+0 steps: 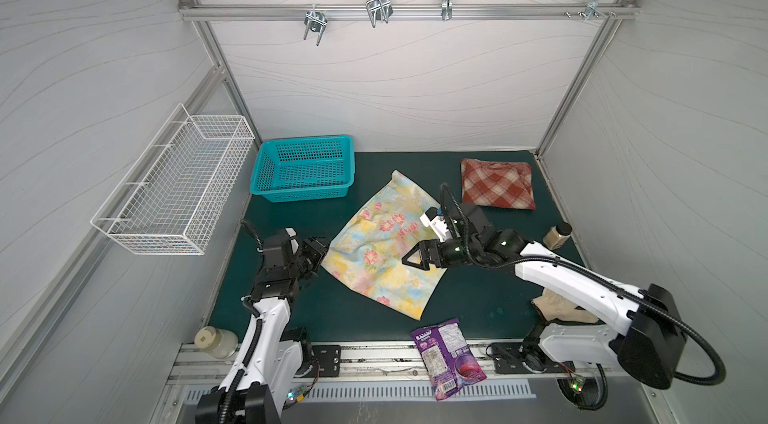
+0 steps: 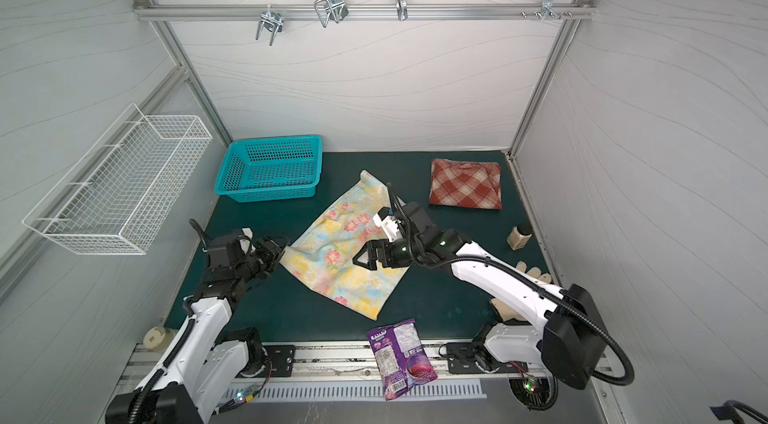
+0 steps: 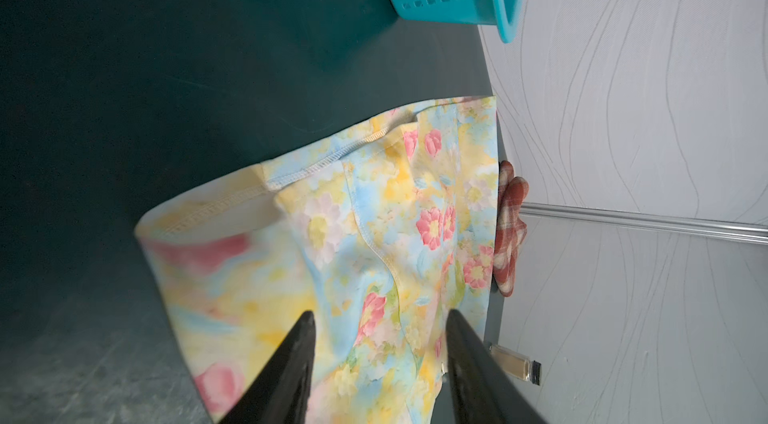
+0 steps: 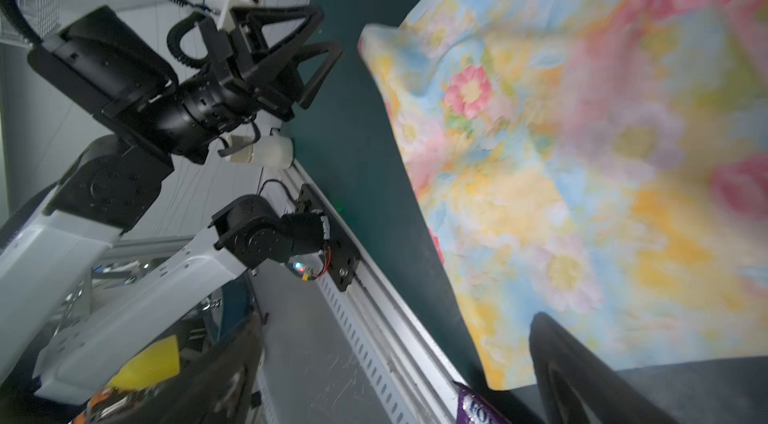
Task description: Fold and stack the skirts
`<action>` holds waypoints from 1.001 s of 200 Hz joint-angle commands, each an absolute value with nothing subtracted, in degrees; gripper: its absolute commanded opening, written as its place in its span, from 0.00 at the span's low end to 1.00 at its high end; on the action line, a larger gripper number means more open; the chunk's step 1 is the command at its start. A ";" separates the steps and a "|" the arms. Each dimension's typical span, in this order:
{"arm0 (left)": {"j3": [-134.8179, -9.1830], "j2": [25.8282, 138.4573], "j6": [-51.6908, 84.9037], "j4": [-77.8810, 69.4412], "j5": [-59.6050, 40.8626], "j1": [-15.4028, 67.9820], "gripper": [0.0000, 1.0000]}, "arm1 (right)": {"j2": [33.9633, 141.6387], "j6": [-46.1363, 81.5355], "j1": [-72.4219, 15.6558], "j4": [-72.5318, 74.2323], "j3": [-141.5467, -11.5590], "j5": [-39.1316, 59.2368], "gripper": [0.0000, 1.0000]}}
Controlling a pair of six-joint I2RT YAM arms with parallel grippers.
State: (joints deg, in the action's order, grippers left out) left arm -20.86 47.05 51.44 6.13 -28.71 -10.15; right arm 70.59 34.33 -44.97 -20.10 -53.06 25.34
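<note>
Starting at the left of a top view, the wire basket (image 1: 174,189) on the wall and the blue basket (image 1: 303,170) at the mat's upper left corner are both out of my way. My left gripper (image 1: 322,253) sits just off the left corner of the floral skirt (image 1: 374,251). Its jaws are partly apart with nothing between them, and the right wrist view shows bare mat between its tips and the cloth.

The floral skirt lies in the middle of the green mat (image 1: 478,297), turned like a diamond and rumpled along its lower left side. My right gripper (image 1: 411,262) hovers over its right half with jaws spread wide and no cloth in them.

The plaid skirt (image 1: 496,185), at the upper right of the mat, looks already folded into a neat block and is well apart from the floral one. So I judge the floral skirt to be the job in hand.

To fold it well, I would take two corners of one edge, one in each gripper. I'd pinch low enough to catch every layer, since the left wrist view shows a hem with more than one. Then I'd carry that edge across evenly so the wrinkles pull flat. The small jar (image 1: 557,237) at the right edge needs a wide berth on the way to stacking.
</note>
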 commanded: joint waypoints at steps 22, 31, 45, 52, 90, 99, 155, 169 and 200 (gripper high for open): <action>-25.93 47.19 53.61 2.68 -37.28 -10.95 0.68 | 69.54 24.51 -32.29 -28.92 -56.05 10.29 0.99; -27.85 48.14 53.06 3.45 -38.11 -10.33 0.80 | 71.18 23.48 -29.33 -29.45 -56.82 9.71 0.99; -30.78 49.78 51.63 4.35 -38.06 -8.10 0.90 | 73.99 22.39 -26.11 -29.01 -57.84 9.35 0.99; -31.84 50.68 51.42 3.95 -37.61 -6.31 0.90 | 75.29 22.13 -24.95 -28.18 -58.13 9.46 0.99; -36.08 58.18 50.78 1.82 -31.30 4.83 0.90 | 83.49 24.11 -19.83 -23.67 -59.77 14.15 0.99; -35.53 60.31 51.48 -0.67 -30.94 5.73 0.90 | 85.50 24.92 -18.98 -23.03 -60.11 14.53 0.99; -32.21 72.09 51.78 -7.91 -30.40 6.24 0.87 | 93.85 26.37 -14.99 -17.98 -57.88 19.74 0.99; -31.16 73.21 51.47 -7.91 -29.45 6.17 0.86 | 94.28 26.36 -14.70 -17.22 -57.28 19.69 0.99; -28.59 73.38 50.53 -4.81 -26.16 6.13 0.86 | 94.95 27.71 -14.24 -15.18 -56.58 21.03 0.99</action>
